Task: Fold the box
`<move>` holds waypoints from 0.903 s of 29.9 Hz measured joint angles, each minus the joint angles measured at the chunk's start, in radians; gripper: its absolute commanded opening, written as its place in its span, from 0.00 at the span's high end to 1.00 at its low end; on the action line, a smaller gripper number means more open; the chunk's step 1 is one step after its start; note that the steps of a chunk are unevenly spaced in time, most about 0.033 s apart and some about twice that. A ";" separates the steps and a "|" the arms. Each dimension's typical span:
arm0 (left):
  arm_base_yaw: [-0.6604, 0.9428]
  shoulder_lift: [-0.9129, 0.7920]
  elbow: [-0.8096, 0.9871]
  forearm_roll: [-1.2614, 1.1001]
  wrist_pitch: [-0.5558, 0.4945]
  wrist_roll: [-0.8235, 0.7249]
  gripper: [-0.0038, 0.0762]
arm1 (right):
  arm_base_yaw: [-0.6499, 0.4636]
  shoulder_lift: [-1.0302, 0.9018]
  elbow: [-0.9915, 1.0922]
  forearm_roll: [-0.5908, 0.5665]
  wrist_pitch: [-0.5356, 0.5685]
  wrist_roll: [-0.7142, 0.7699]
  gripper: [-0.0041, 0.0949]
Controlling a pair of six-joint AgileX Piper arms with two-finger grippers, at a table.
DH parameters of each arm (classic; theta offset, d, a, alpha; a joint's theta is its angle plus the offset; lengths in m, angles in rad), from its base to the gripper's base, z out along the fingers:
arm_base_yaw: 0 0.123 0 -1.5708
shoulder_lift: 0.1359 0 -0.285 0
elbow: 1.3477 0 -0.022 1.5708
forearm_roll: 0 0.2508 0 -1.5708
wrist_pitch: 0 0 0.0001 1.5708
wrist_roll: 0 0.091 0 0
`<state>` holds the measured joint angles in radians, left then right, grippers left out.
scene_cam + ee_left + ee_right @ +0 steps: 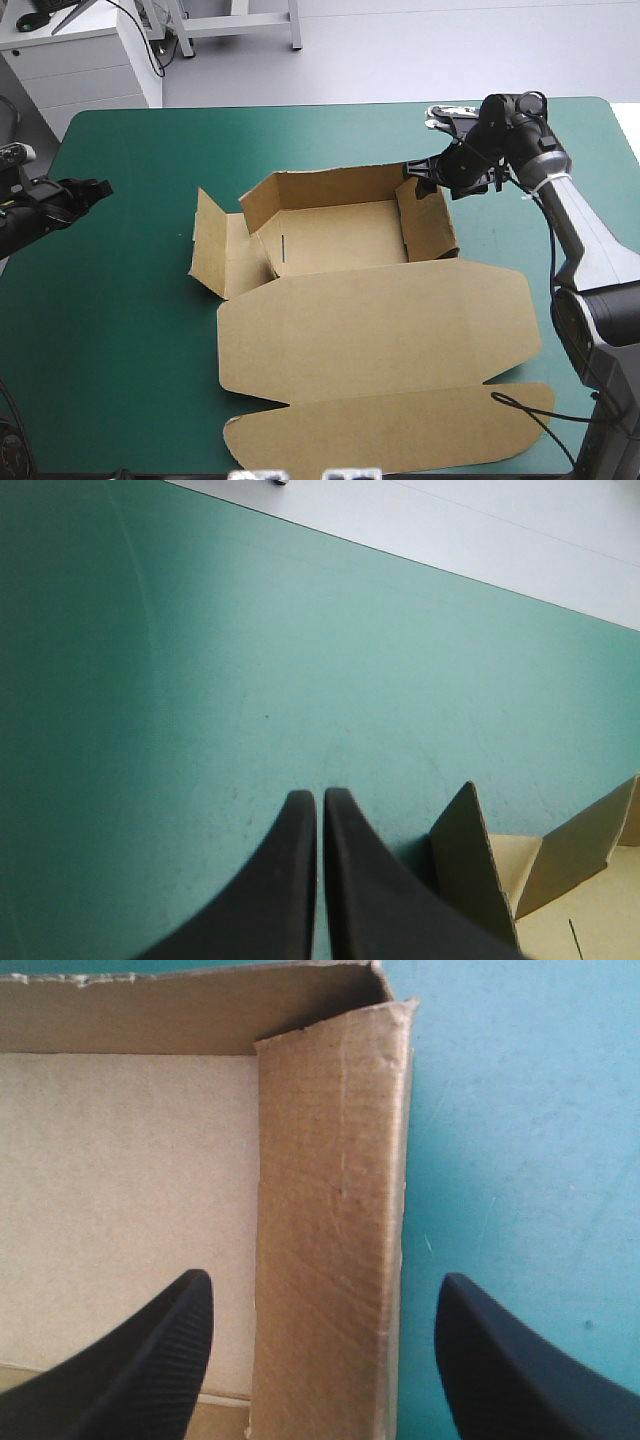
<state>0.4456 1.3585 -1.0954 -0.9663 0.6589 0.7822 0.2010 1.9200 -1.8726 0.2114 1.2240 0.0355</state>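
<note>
Straddling the right wall of your box (345,238), right jaws stood wide apart, gripping nothing; box sat centre frame on the table (130,330), lid flat; left jaws were together, empty, at frame's left edge.

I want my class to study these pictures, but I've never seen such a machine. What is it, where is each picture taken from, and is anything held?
It is a robot with two arms, each ending in a gripper of two black fingers. The high view looks down on a table with a teal-green cover; the other two come from cameras on the wrists. On the table lies a brown box, half folded: an open tray with its lid flat. The left gripper is shut, apart from the box, holding nothing. The right gripper is open, one finger either side of the tray's right wall, not gripping it.
</note>
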 measured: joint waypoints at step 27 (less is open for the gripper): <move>0.000 0.000 0.001 0.001 0.016 0.000 0.94 | 0.000 -0.008 0.207 0.037 0.007 -0.097 0.97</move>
<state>0.4456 1.3585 -1.0943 -0.9654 0.6753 0.7822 0.2010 1.9118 -1.6657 0.2485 1.2314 -0.0616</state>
